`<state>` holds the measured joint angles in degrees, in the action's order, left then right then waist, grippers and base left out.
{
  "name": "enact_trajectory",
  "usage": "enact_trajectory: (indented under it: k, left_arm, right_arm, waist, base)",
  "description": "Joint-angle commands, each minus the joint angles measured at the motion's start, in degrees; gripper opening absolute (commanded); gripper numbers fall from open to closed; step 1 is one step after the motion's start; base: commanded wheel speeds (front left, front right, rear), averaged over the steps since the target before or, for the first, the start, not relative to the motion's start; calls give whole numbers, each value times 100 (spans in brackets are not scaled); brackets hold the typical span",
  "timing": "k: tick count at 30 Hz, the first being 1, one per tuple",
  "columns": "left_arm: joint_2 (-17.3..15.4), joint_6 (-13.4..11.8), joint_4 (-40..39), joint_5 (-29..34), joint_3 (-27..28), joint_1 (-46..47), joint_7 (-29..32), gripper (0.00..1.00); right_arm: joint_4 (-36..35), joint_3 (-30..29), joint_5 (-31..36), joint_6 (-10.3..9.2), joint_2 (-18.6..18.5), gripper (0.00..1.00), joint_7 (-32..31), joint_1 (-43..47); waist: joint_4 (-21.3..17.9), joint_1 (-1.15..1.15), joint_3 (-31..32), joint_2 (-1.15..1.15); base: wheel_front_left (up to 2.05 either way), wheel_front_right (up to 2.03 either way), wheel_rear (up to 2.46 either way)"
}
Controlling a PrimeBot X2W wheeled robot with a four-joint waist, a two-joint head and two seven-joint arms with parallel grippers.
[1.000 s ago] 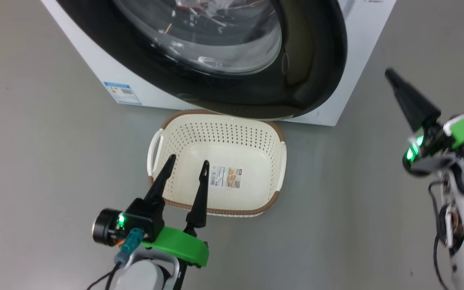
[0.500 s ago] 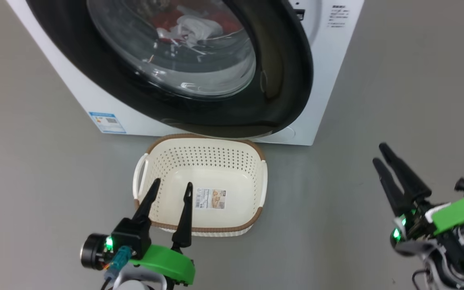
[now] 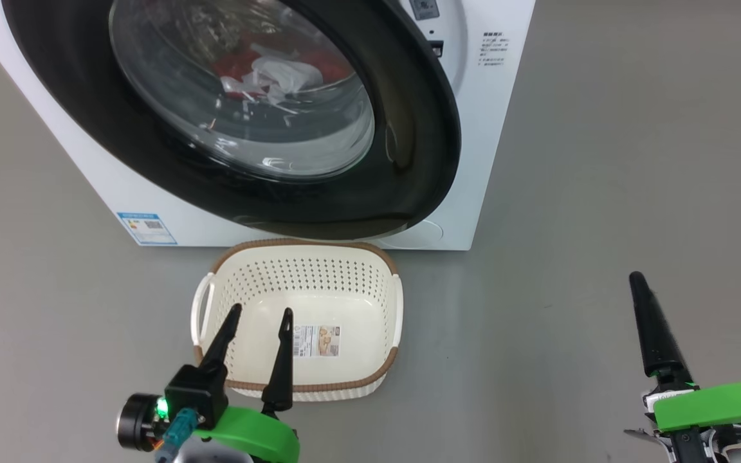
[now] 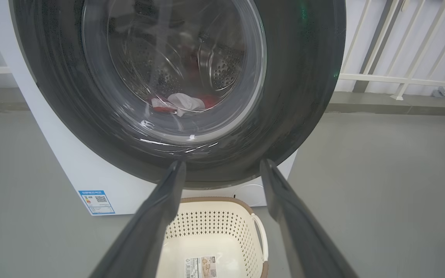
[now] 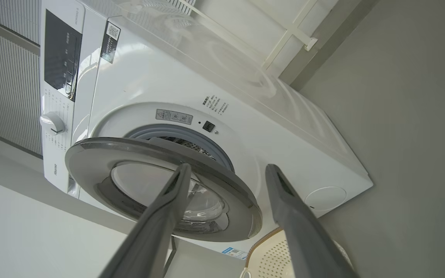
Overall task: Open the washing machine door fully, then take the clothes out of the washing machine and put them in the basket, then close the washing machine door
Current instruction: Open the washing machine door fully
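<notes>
The door (image 3: 409,128) was seen part-way open, swung out from the machine (image 3: 486,141). The clothes (image 3: 267,67), red with a white piece, were seen through its glass, lying in the drum (image 4: 222,69). The basket (image 3: 300,245) was set on the floor (image 3: 570,225) just before the machine, below the door. The left gripper (image 3: 262,310) was held over the basket's near rim, fingers spread, nothing grasped. The right gripper (image 5: 227,168) was held over the floor, well apart from the basket, likewise released.
</notes>
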<state>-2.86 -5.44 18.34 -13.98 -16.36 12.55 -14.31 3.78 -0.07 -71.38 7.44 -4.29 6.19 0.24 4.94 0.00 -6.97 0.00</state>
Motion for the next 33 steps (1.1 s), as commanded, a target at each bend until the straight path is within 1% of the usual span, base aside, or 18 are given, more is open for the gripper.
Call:
enact_trajectory:
  k: [1,4,6,7,8,13,15,19,22,25,30,33]
  left_arm:
    - [-96,19,-155,88,207,4,-69,100]
    - [-119,27,-161,112,221,-13,-69,100]
    - [-137,32,-160,120,235,-33,-69,100]
    - [-137,32,-160,120,235,-33,-69,100]
    - [-144,33,-164,123,242,-43,-69,100]
    - [-158,26,-175,132,268,-145,-69,100]
    - [-156,26,-168,135,264,-192,-69,100]
    - [-150,16,-159,126,259,-304,-69,100]
    - [-156,10,-154,120,261,-395,-69,100]
    - [-171,5,-142,116,260,-491,-69,100]
    - [-177,-24,-155,82,288,-598,-69,100]
    - [-189,-34,-150,68,301,-638,-69,100]
  right_arm:
    - [-135,186,358,5,-196,100,278,12]
    - [-48,258,1091,5,-388,100,650,30]
    - [19,235,1750,5,-495,100,777,31]
    - [19,235,1750,5,-495,100,777,31]
    - [57,204,2072,5,-499,100,811,27]
    - [168,-136,3671,5,-301,100,874,19]
    - [203,-296,4154,5,-158,100,877,63]
    - [317,-459,5037,5,1,100,879,207]
    - [448,-491,5453,5,70,100,879,315]
    - [592,-526,5678,5,112,100,880,405]
    - [788,-493,5780,5,135,100,880,482]
    - [884,-440,5725,5,138,100,880,499]
  waist:
    - [-34,0,78,0]
    - [-59,0,132,0]
    - [-77,0,171,0]
    - [-77,0,171,0]
    - [-86,0,187,0]
    - [-116,0,320,0]
    - [-108,0,398,0]
    - [-99,0,525,0]
    - [-110,0,607,0]
    - [-127,0,685,0]
    - [-132,0,744,0]
    - [-134,0,772,0]
  base:
    - [0,0,0]
    - [0,0,0]
    - [0,0,0]
    - [0,0,0]
    - [0,0,0]
    - [0,0,0]
    - [0,0,0]
    - [0,0,0]
    - [0,0,0]
    - [0,0,0]
    - [0,0,0]
    - [0,0,0]
